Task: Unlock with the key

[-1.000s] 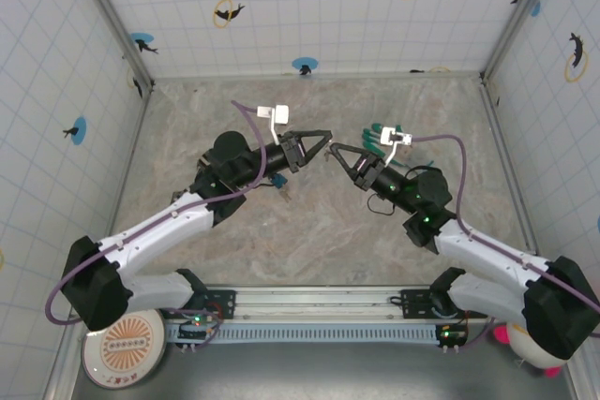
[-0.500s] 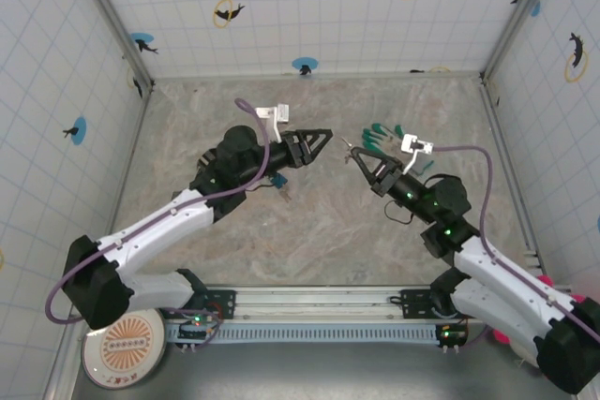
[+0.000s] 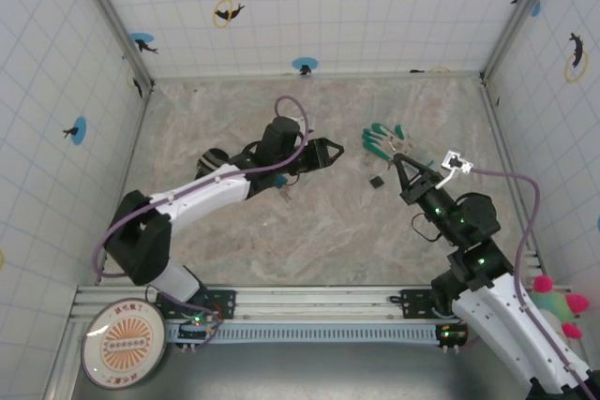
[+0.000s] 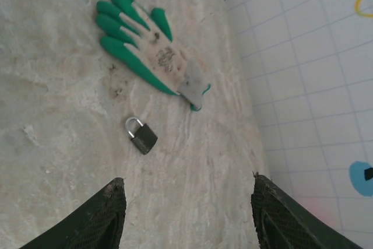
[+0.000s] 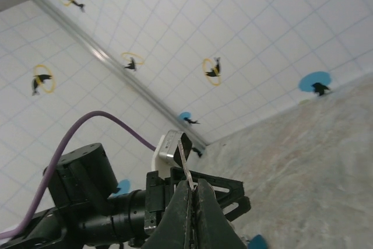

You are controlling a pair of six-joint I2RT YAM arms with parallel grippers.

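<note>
- Mottled beige counter (image 3: 319, 231), enclosed by white gridded walls (image 3: 309, 16) bearing dolphin decals.
- Fingers pressed together, the right claw (image 5: 191, 186) pinches the key (image 5: 185, 164), a thin silver strip standing up from its tips, clear of the counter.
- Fingers spread wide and empty, the left claw (image 4: 187, 182) hangs over the counter; a small dark padlock (image 4: 141, 135) lies ahead of it.
- Green-and-white glove (image 4: 152, 42) lies flat just beside the padlock, not touching it.

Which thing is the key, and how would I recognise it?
Find the right gripper, raised over the marbled table near the green glove. The key is the thin, shiny silver strip pinched between its shut black fingertips and poking out beyond them. Unlike the black fingers around it, it is flat bare metal.
</note>
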